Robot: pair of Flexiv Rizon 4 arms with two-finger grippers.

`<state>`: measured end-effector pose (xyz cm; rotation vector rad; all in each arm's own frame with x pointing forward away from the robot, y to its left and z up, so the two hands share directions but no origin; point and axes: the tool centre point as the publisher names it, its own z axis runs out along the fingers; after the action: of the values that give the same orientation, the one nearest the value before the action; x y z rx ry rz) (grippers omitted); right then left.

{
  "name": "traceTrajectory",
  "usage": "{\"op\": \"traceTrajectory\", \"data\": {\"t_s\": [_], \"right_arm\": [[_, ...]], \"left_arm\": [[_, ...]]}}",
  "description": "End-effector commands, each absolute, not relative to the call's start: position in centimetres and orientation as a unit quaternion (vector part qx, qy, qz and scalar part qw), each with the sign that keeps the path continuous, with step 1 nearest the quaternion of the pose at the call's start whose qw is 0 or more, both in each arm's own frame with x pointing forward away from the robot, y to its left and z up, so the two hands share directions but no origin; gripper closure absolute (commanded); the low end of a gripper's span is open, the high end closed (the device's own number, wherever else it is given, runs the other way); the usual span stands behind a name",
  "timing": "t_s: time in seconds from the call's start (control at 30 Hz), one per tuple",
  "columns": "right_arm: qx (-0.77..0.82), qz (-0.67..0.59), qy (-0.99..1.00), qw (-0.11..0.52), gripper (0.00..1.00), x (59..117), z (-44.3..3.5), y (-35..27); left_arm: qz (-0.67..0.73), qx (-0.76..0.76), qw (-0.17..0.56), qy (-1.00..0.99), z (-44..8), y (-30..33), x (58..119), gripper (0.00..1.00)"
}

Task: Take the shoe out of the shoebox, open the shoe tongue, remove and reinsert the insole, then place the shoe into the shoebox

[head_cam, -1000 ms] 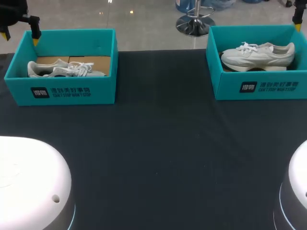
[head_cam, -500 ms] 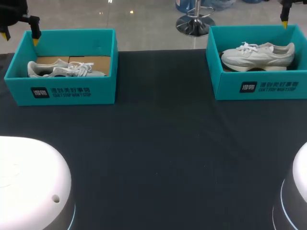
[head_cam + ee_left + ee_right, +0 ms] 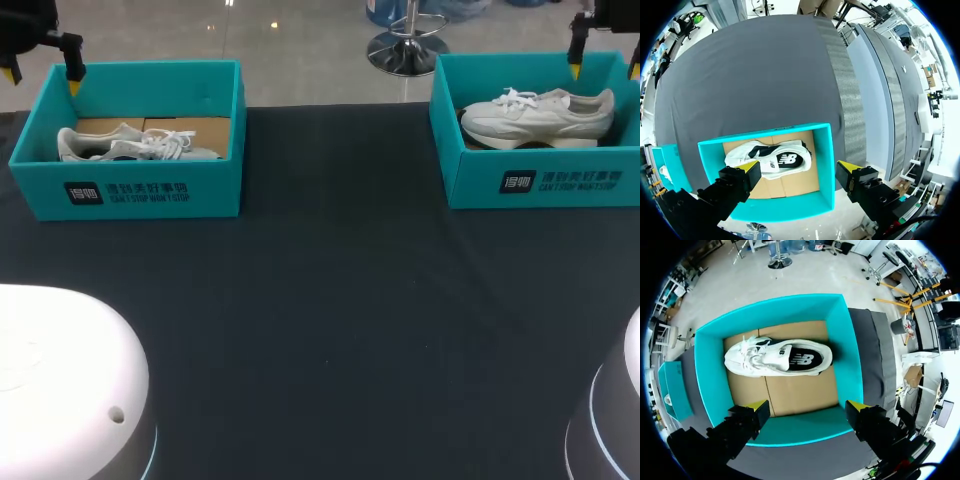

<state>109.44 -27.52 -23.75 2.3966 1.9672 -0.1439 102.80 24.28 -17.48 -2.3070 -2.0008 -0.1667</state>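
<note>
The white bases of the left arm [image 3: 60, 380] and right arm [image 3: 615, 410] frame the near edge of a dark-clothed counter [image 3: 330, 300]. Farther back, two teal shoeboxes sit well apart at the counter's far side. The left shoebox [image 3: 150, 195] holds a white shoe [image 3: 120, 145] lying on its cardboard floor, laces loose. The right shoebox [image 3: 560, 185] holds a second white shoe [image 3: 540, 115], its toe pointing toward the counter's middle.

At the far edge, the left arm's jaws hang released above the left shoebox's far left corner, one of their yellow fingertips [image 3: 73, 80] over its rim. From the left wrist, the box and shoe [image 3: 772, 159] lie ahead between the spread fingers. The right arm's jaws, likewise spread wide and gripping nothing, hover above the right shoebox's far side. From the right wrist, its shoe [image 3: 775, 357] lies ahead of the fingertips [image 3: 758, 407], untouched.
</note>
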Motion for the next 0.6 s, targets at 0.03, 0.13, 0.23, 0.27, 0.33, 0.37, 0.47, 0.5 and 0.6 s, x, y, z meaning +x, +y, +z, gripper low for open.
{"op": "traceTrajectory", "data": {"t_s": [0.03,0.13,0.23,0.27,0.33,0.37,0.47,0.5,0.6], "right_arm": [[0.775,-0.064,0.629,-0.023,0.0,110.14,-24.82,-27.82],[0.775,-0.064,0.629,-0.023,0.0,110.14,-24.82,-27.82],[0.775,-0.064,0.629,-0.023,0.0,110.14,-24.82,-27.82],[0.775,-0.064,0.629,-0.023,0.0,110.14,-24.82,-27.82],[0.775,-0.064,0.629,-0.023,0.0,110.14,-24.82,-27.82],[0.775,-0.064,0.629,-0.023,0.0,110.14,-24.82,-27.82],[0.775,-0.064,0.629,-0.023,0.0,110.14,-24.82,-27.82],[0.775,-0.064,0.629,-0.023,0.0,110.14,-24.82,-27.82],[0.773,-0.045,0.632,-0.029,0.0,110.66,-25.69,-28.28]], "left_arm": [[-0.056,-0.754,0.041,-0.653,-17.46,24.31,102.67,0.0],[-0.056,-0.754,0.041,-0.653,-17.46,24.31,102.67,0.0],[-0.056,-0.754,0.041,-0.653,-17.46,24.31,102.67,0.0],[-0.056,-0.754,0.041,-0.653,-17.46,24.31,102.67,0.0],[-0.056,-0.754,0.041,-0.653,-17.46,24.31,102.67,0.0],[-0.056,-0.754,0.041,-0.653,-17.46,24.31,102.67,0.0],[-0.056,-0.754,0.041,-0.653,-17.46,24.31,102.67,0.0],[-0.056,-0.754,0.041,-0.653,-17.46,24.31,102.67,0.0],[-0.056,-0.754,0.041,-0.653,-17.46,24.31,102.67,0.0]]}}
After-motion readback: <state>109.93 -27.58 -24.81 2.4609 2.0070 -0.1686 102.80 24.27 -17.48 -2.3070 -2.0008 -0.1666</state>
